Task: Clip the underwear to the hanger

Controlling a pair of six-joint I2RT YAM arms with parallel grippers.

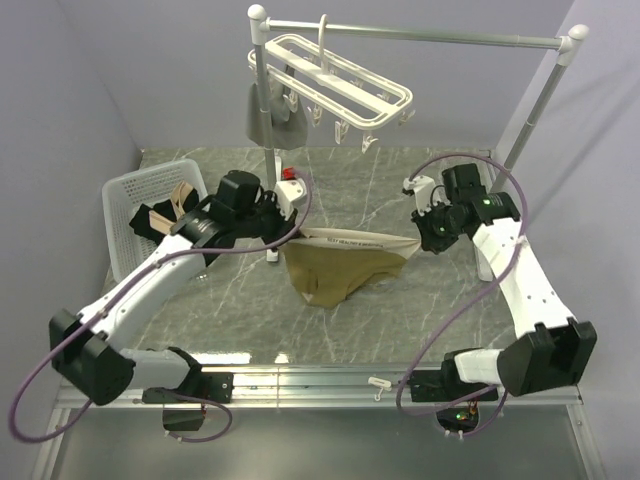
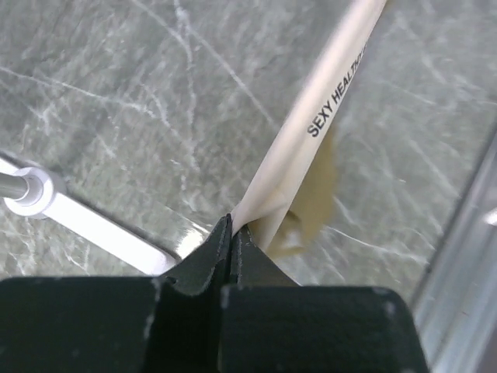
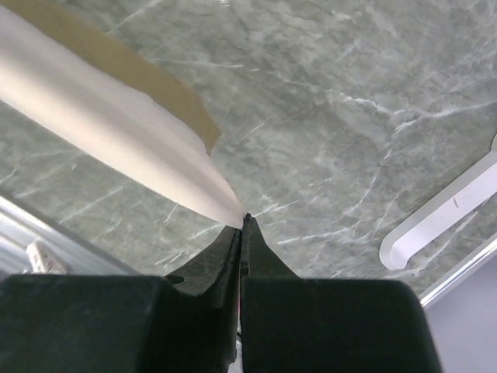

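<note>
Top external: underwear [image 1: 345, 265] hangs over the middle of the worktop, pale waistband [image 1: 360, 240] pulled into a straight line between the two grippers, tan body drooping toward the near edge. Can't tell if the lowest fold touches the marble.

Left gripper [image 2: 231, 225]: jaws fully closed, pinching the left end of the waistband, band running up and away from the tips. Right gripper [image 3: 242, 221]: same, fingers pressed together on the right corner of the band. No gap visible in either wrist view.

Hanger [image 1: 340, 85] is hooked on the rail stand [image 1: 420, 38] over the far edge, above and beyond the garment. Clips [image 1: 345, 128] dangle below the frame; a grey garment [image 1: 265, 115] takes the far-left end.

Key relation: waistband long axis runs left-right, roughly parallel to the near edge. Hanger frame's long axis also runs left-right, skewed a little. So the target lies up and toward the far edge from both grippers, axes near aligned. Left gripper looks slightly nearer, close to the stand's post; that post is the likely snag.

Basket [image 1: 125, 200] sits at the left edge, not involved.
</note>
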